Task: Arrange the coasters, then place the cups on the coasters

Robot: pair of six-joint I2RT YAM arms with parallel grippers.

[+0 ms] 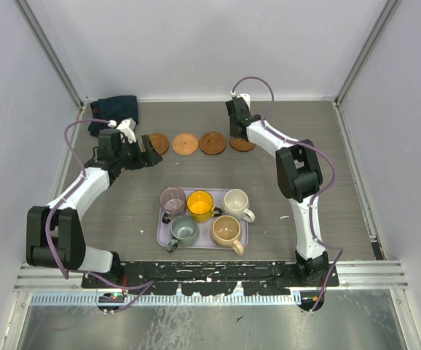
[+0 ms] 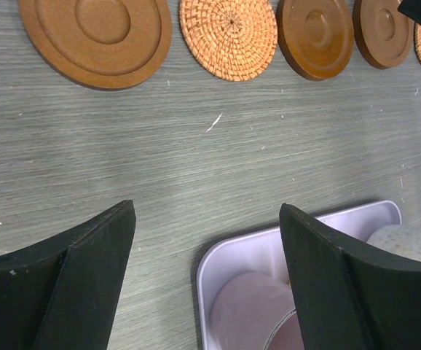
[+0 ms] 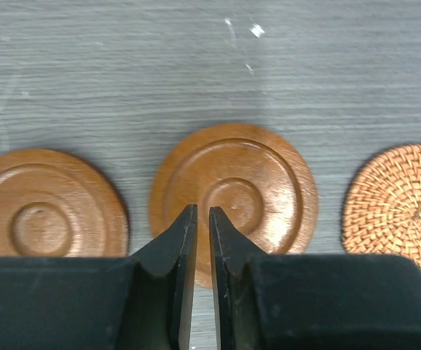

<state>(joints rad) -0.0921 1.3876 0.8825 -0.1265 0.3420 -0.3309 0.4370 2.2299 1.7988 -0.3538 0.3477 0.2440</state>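
Brown coasters [image 1: 185,144] lie flat in a row from the left gripper [image 1: 151,156] to the right gripper [image 1: 238,136]. Being round, they have no long axis, only the row's, side to side. Cups [image 1: 199,204] stand upright on the tray [image 1: 159,227], nearer the bases than both.

Left wrist: that gripper gapes empty above the tray corner, which we could clip.

Right wrist: jaws nearly closed, empty, over a wooden coaster [image 3: 232,197]; pressing might skid it.

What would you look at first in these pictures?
A bright yellow cup and four paler ones crowd a lavender tray on the near half of the table. Behind them brown coasters lie in a row, with the right gripper over one, fingers almost together.
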